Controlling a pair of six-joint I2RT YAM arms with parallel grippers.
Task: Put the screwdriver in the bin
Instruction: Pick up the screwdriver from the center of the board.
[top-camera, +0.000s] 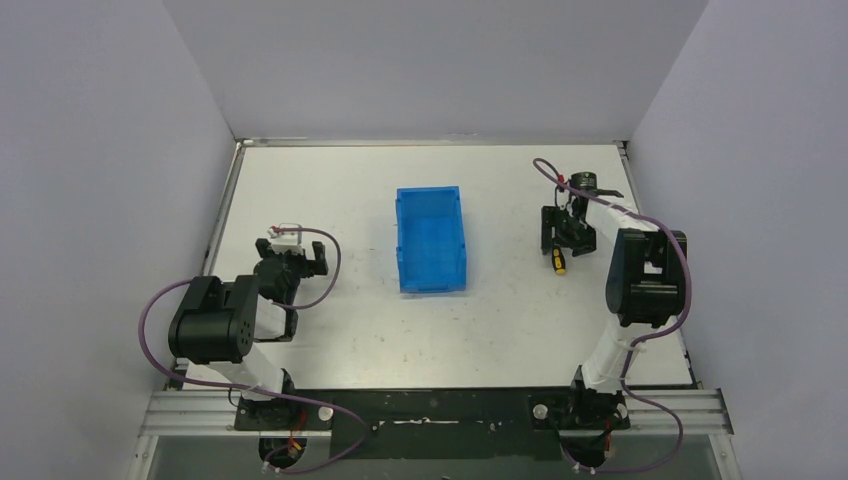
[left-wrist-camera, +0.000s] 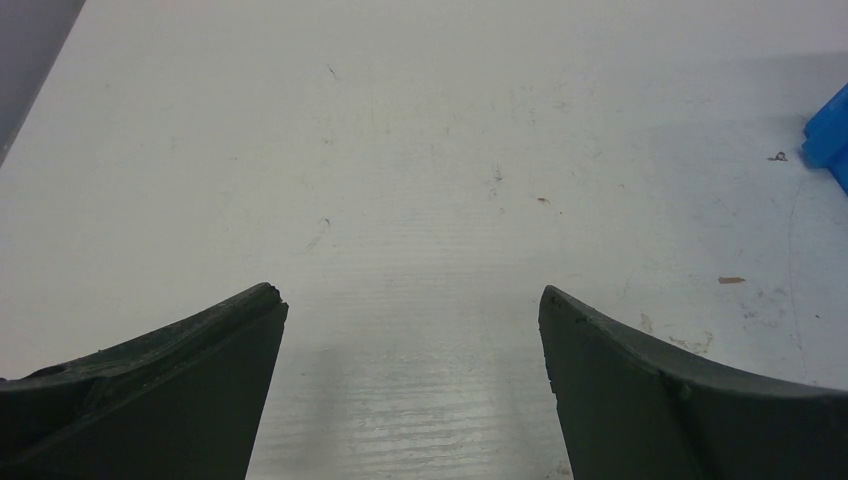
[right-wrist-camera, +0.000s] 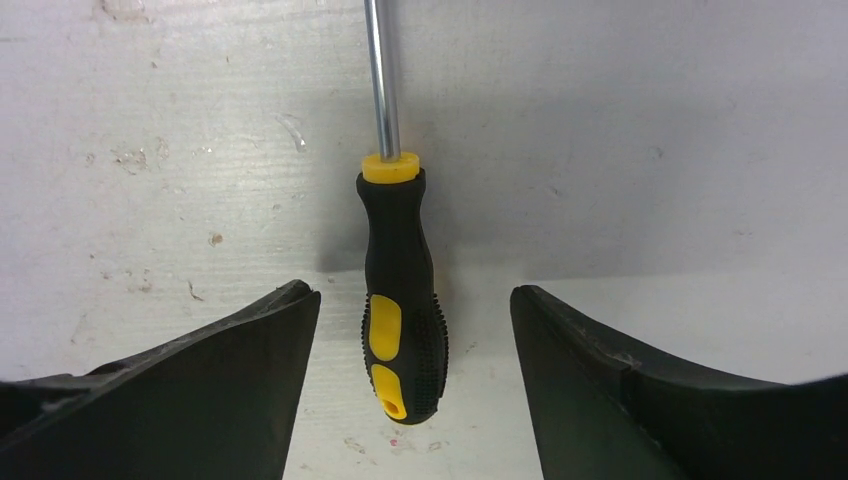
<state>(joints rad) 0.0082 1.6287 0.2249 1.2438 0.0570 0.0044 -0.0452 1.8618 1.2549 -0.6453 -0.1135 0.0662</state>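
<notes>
The screwdriver (right-wrist-camera: 402, 300) lies flat on the white table, black-and-yellow handle toward the camera, metal shaft pointing away. In the top view it (top-camera: 558, 261) lies at the right, just below my right gripper (top-camera: 568, 236). My right gripper (right-wrist-camera: 415, 300) is open, one finger on each side of the handle, not touching it. The blue bin (top-camera: 431, 238) stands empty in the middle of the table; a corner of it shows in the left wrist view (left-wrist-camera: 828, 135). My left gripper (top-camera: 292, 255) is open and empty over bare table at the left (left-wrist-camera: 412, 300).
Grey walls enclose the table on the left, back and right. The right arm's purple cable (top-camera: 560, 180) loops above the gripper. Small scuffs and specks mark the table surface (left-wrist-camera: 731, 280).
</notes>
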